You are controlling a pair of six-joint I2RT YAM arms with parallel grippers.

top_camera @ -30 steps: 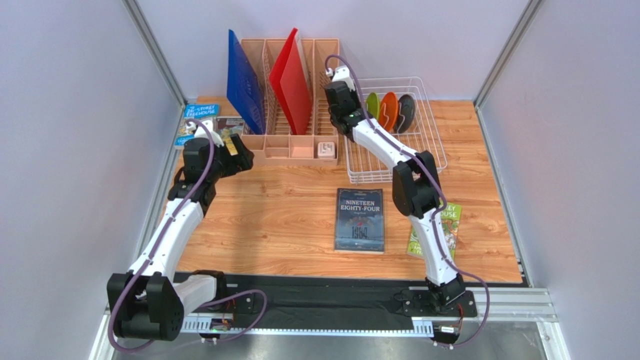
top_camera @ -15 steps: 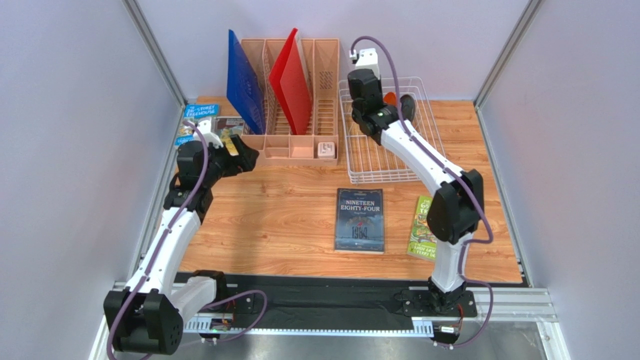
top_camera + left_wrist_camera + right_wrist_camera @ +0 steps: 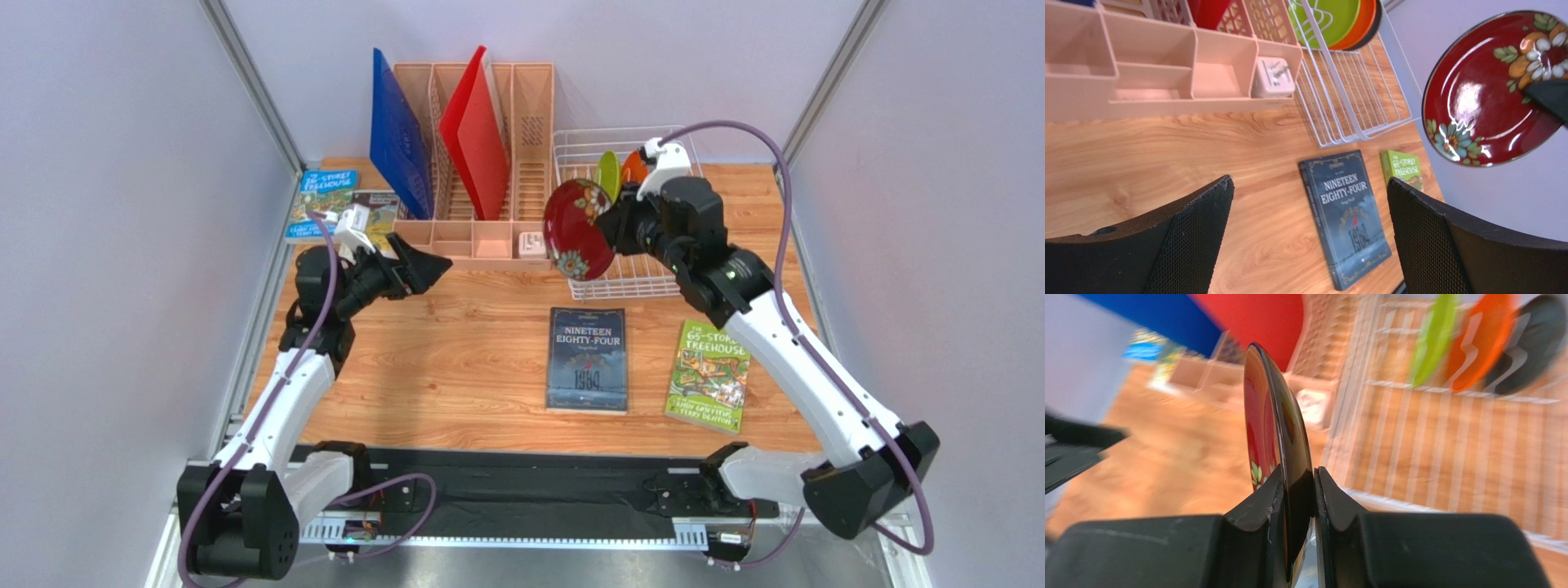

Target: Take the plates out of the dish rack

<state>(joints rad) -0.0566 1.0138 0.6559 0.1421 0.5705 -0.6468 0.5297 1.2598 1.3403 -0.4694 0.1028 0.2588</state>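
My right gripper (image 3: 610, 228) (image 3: 1298, 478) is shut on the rim of the dark red floral plate (image 3: 577, 230) (image 3: 1281, 416). It holds the plate on edge in the air, over the front left corner of the white wire dish rack (image 3: 632, 284) (image 3: 1425, 459). The plate also shows in the left wrist view (image 3: 1493, 92). The lime green plate (image 3: 607, 172) (image 3: 1435, 337), the orange plate (image 3: 633, 163) (image 3: 1484, 340) and the dark teal-grey plate (image 3: 1536, 343) stand upright at the rack's back. My left gripper (image 3: 411, 263) (image 3: 1309, 190) is open and empty, left of the plate, above the table.
A pinkish-tan organiser (image 3: 478, 239) holds a tall blue board (image 3: 399, 135) and a red board (image 3: 476, 129). A dark book (image 3: 586, 358) and a green book (image 3: 709, 376) lie on the table in front of the rack. More books (image 3: 325, 199) lie at the back left.
My right gripper has lifted the dark red plate out of the rack and swung it forward. My left gripper has shifted right and turned toward the plate.
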